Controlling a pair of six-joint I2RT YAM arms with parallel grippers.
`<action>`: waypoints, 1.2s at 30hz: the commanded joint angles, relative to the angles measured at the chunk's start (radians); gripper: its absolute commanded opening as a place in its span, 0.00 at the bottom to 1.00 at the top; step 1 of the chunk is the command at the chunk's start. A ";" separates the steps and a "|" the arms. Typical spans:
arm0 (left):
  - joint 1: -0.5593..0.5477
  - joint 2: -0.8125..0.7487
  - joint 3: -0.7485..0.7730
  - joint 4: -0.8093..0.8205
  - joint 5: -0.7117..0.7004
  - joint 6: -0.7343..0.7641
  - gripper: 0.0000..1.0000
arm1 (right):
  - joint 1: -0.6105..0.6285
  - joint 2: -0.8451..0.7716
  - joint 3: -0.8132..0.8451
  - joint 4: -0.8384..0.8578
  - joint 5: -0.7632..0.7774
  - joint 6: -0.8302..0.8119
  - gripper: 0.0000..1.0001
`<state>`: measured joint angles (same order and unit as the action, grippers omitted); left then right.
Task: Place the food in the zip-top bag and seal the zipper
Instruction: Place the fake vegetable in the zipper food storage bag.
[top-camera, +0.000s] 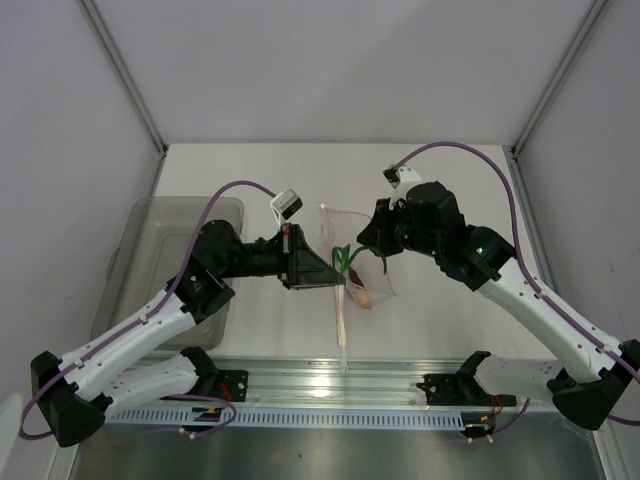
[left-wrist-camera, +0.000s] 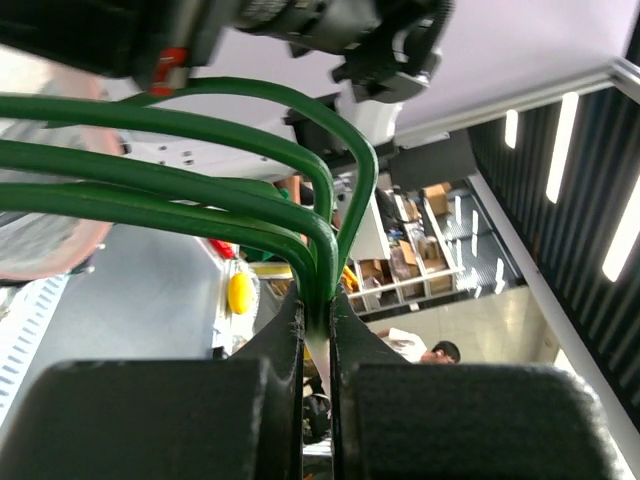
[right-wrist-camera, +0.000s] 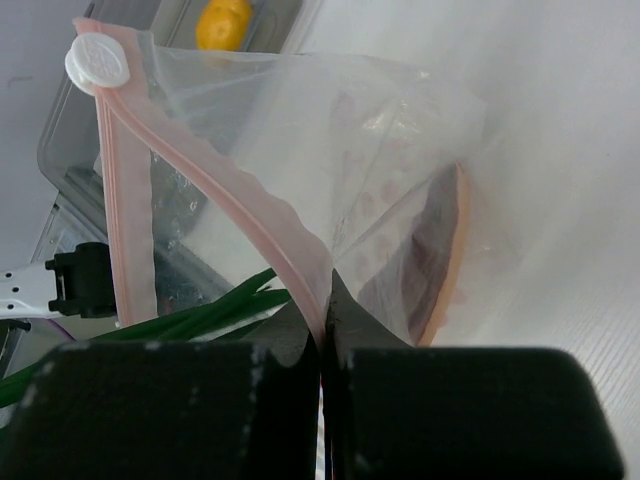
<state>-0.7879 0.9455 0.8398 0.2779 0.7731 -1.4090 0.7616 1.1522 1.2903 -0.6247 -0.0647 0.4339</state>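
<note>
White table (top-camera: 450, 170), left gripper (left-wrist-camera: 315, 312) tight on green stems (left-wrist-camera: 120, 165) (right gripper (right-wrist-camera: 322, 322) tight on zipper (right-wrist-camera: 230, 200)).

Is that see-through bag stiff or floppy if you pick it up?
Probably floppy: the bag creases and bows where the right pincer pinches its pink strip. Likely light, since one pinch seems to hold it up. Its shiny plastic may slip.

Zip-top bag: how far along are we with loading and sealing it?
Done: an orange-red piece looks to sit inside the zip-top bag. In hand: left tool shut on the green stems, right tool pinching the zipper strip, mouth spread open. Left: stems to finish, yellow fruit in the grey bin, zipper unsealed.
</note>
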 joint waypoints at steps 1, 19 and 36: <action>0.004 -0.034 0.041 -0.130 -0.050 0.085 0.01 | -0.005 -0.035 0.007 0.022 -0.009 0.006 0.00; 0.041 -0.019 0.165 -0.465 -0.238 0.076 0.01 | -0.004 -0.012 -0.005 0.037 -0.018 -0.001 0.00; 0.059 -0.064 0.169 -0.545 -0.239 0.127 0.01 | -0.002 0.007 0.017 0.062 -0.029 0.003 0.00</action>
<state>-0.7326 0.8642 0.9581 -0.2790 0.5106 -1.3087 0.7582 1.1572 1.2736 -0.6144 -0.0757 0.4294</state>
